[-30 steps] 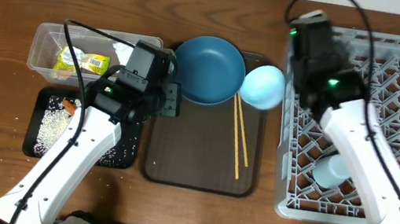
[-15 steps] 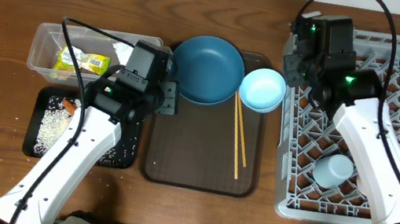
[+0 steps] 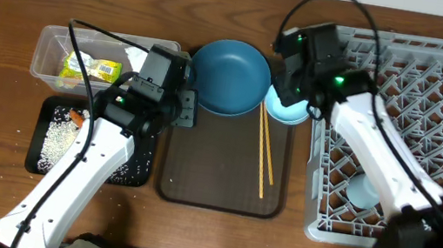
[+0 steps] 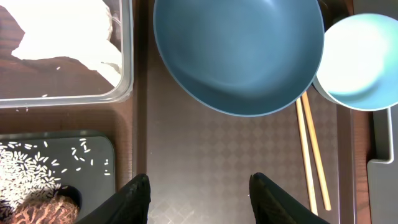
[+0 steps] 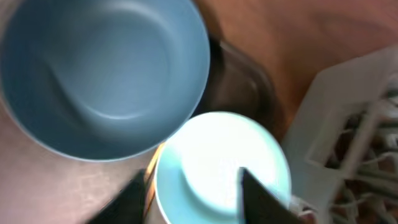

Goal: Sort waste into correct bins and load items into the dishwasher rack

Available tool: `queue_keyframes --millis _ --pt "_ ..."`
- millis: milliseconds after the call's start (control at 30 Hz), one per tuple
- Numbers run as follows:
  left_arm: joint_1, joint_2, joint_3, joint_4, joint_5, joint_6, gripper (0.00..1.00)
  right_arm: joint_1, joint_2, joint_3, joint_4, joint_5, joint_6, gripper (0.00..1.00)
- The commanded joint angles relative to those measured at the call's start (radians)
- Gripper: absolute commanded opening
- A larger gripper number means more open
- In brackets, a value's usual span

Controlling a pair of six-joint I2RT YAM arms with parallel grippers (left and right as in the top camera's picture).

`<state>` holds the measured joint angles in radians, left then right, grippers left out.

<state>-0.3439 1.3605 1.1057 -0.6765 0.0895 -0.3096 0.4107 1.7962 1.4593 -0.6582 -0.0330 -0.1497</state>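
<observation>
Bowl (image 5: 217, 155): pale blue, white inside, mouth up, at the far right corner of the brown serving tray (image 3: 214, 176), close against the blue plate (image 3: 230, 77).
Chopsticks (image 3: 263, 152): on the tray, near the bowl.
Right pincer (image 5: 191, 177): open above the bowl, gripping nothing.
Left pincer (image 4: 199, 186): open, empty, over the tray.
Rack (image 3: 437, 95): on the desk (image 3: 222, 1), right of the tray, holding a light blue cup (image 3: 363, 189).

The pale blue bowl (image 5: 221, 155), upright and white inside, is seen directly beneath the spread right pincer (image 5: 189, 196), just beside the big round blue plate (image 5: 102, 74) to its left. The wooden chopsticks (image 4: 317, 155) are laid parallel, right of the left pincer (image 4: 199, 193).
</observation>
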Motion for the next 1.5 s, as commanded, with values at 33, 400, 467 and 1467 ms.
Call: queue_keyframes --millis 33,400,467,1467 --pt "0.002 -0.003 0.024 -0.003 -0.019 0.010 0.53 0.010 0.027 0.017 0.000 -0.001 -0.002 0.01" --pt "0.002 -0.002 0.024 -0.003 -0.019 0.009 0.53 0.053 0.027 0.017 0.002 0.075 0.306 0.01" --pt "0.002 -0.003 0.024 -0.003 -0.019 0.009 0.53 0.062 0.027 0.017 0.000 0.111 0.429 0.01" --pt "0.002 -0.003 0.024 -0.012 -0.019 0.008 0.53 0.092 -0.071 0.030 -0.005 0.047 0.619 0.19"
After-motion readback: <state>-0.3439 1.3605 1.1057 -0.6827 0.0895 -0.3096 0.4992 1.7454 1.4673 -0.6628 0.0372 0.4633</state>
